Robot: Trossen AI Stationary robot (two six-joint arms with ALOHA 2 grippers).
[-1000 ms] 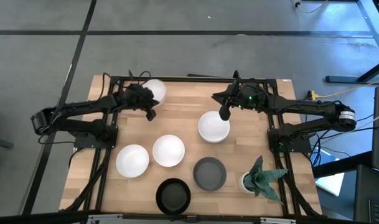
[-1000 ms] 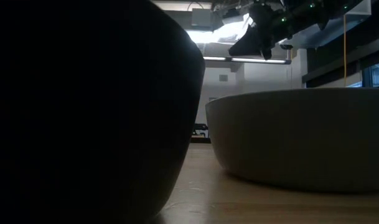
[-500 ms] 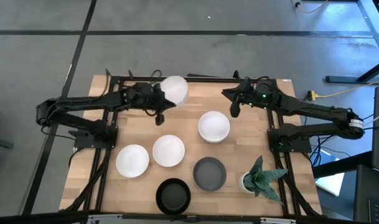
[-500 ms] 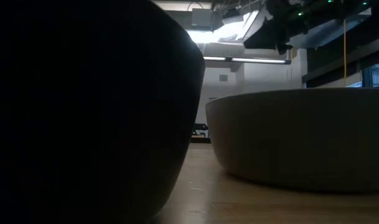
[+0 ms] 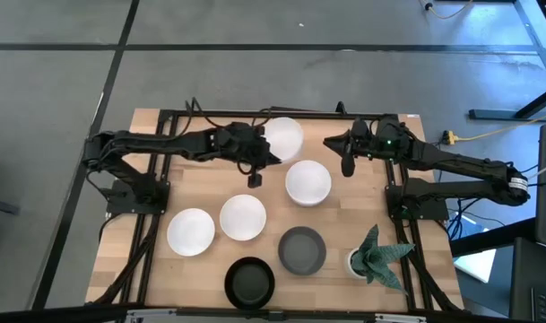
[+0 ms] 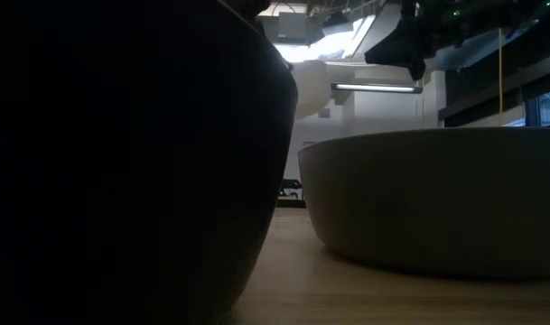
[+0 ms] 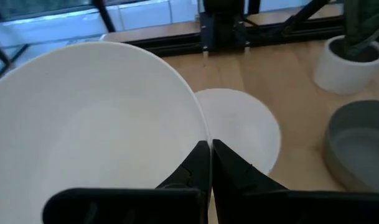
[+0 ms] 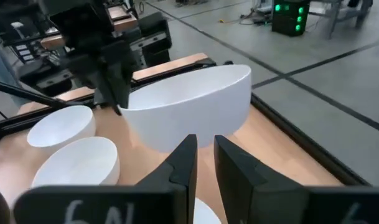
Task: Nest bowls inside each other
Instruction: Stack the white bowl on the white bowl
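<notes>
My left gripper (image 5: 257, 160) is over the table's middle, toward the far edge, shut on a glossy white bowl (image 5: 282, 136). That bowl also shows in the right wrist view (image 8: 189, 109) and the low view (image 6: 312, 86). Just near and right of it, a second white bowl (image 5: 308, 182) sits on its base on the table. My right gripper (image 5: 347, 162) hovers right of the held bowl, open by a narrow gap and touching nothing. Two more white bowls (image 5: 243, 217) (image 5: 190, 231), a grey bowl (image 5: 301, 250) and a black bowl (image 5: 250, 283) rest nearer. My left gripper pinches the white bowl's rim (image 7: 205, 134) on the near side, one finger (image 7: 195, 163) inside the bowl and one (image 7: 225, 163) outside. The fingers slant down from above and from the left. The bowl is lifted clear and mouth-up, over the table's far middle.
A small white pot with a spiky green plant (image 5: 373, 257) stands at the near right. Black frame rails (image 5: 221, 113) run along the table's far edge and sides. Bare wood (image 5: 205, 184) lies between the held bowl and the near-left bowls.
My left gripper has carried the white bowl through the air from the far left corner toward the table's right, to just beside the resting white bowl. My right gripper has drawn back toward the table's right, away from that resting bowl.
</notes>
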